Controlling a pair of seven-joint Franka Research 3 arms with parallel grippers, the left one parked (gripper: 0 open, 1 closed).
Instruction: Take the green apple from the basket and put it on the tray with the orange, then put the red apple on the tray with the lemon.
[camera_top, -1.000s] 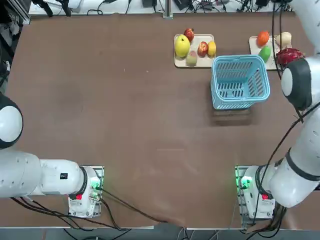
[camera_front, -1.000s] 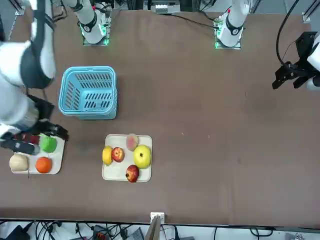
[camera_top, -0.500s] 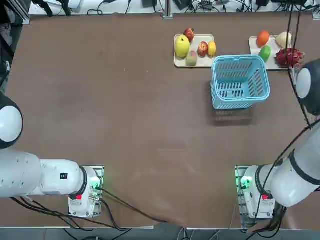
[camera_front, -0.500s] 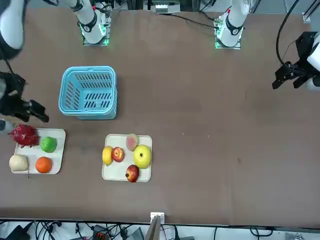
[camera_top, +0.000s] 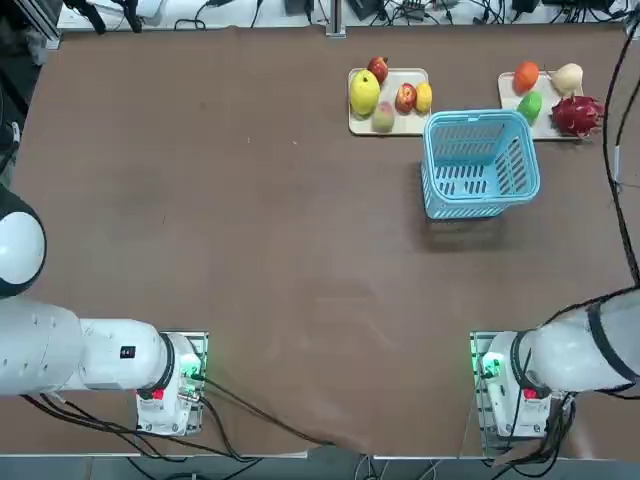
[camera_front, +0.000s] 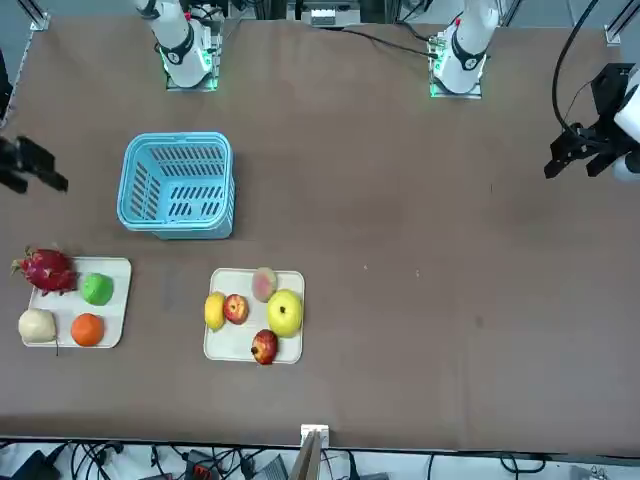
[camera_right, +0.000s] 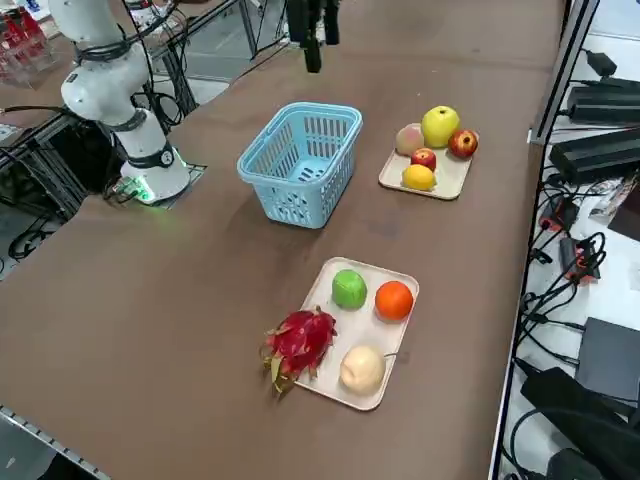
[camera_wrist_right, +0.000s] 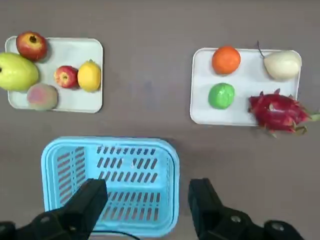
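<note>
- The basket is taken as the landmark; it is seen upright on the table and nothing is seen inside it.
- The right gripper is seen raised above the basket, its fingers spread wide, with nothing held between them. In the side view it appears high over the table beyond the basket.
- The orange tray is seen just beyond the basket, toward the table's far right corner.
- The green apple is found on that tray, on the side nearest the basket, just beside the orange.
- A cream round fruit and a dragon fruit are also noted on this tray, the dragon fruit overhanging its edge.
- The lemon tray is seen beyond the basket to its left, apart from it.
- The red apple is found on that tray, touching the lemon.
- A yellow-green fruit, a darker red apple and a peach are noted on the same tray.
</note>
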